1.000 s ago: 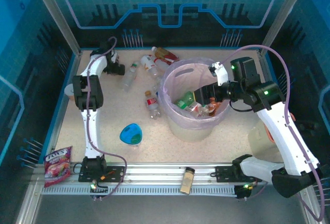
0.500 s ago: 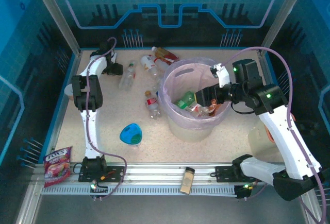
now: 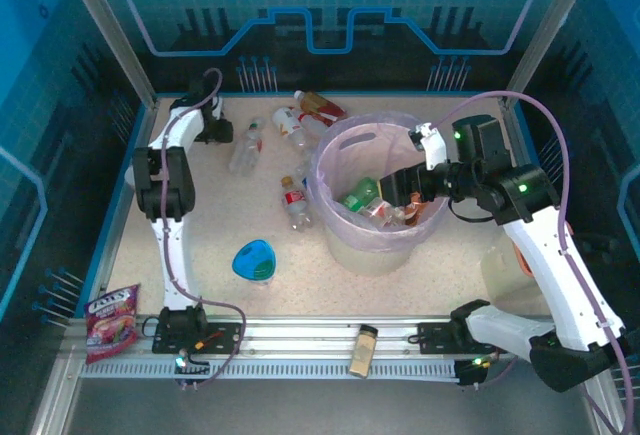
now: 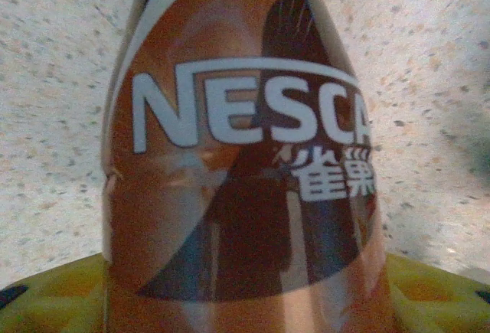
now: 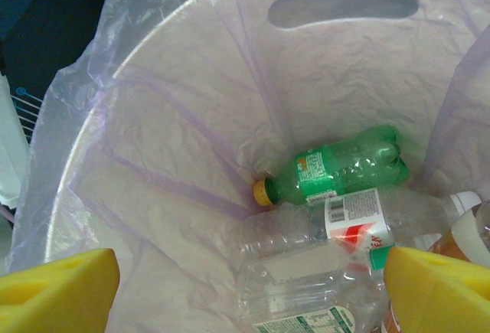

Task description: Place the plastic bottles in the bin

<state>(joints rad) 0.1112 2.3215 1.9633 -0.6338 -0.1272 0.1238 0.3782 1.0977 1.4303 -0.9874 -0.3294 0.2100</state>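
Observation:
A brown-labelled plastic bottle [image 4: 237, 164] lies lengthwise between the yellow fingers [image 4: 46, 295] of my left gripper [image 4: 249, 306], which is shut on it on the table at the far left [image 3: 218, 132]. Several more bottles lie loose nearby: a clear one [image 3: 248, 148], one with a red label [image 3: 293, 202], and others at the back [image 3: 320, 105]. My right gripper [image 5: 249, 287] hangs open and empty inside the rim of the bin [image 3: 340, 150]. In the bin [image 5: 191, 103] lie a green bottle [image 5: 337, 168] and clear bottles [image 5: 352, 222].
A blue teardrop dish [image 3: 254, 259] sits to the left of the bin. A snack bag [image 3: 110, 313] lies at the near left corner, and a small jar [image 3: 364, 349] rests on the front rail. Blue walls close in the table on three sides.
The left gripper's jaws have closed onto the brown-labelled bottle, shifting slightly left. The right gripper has barely moved over the bin, still open.

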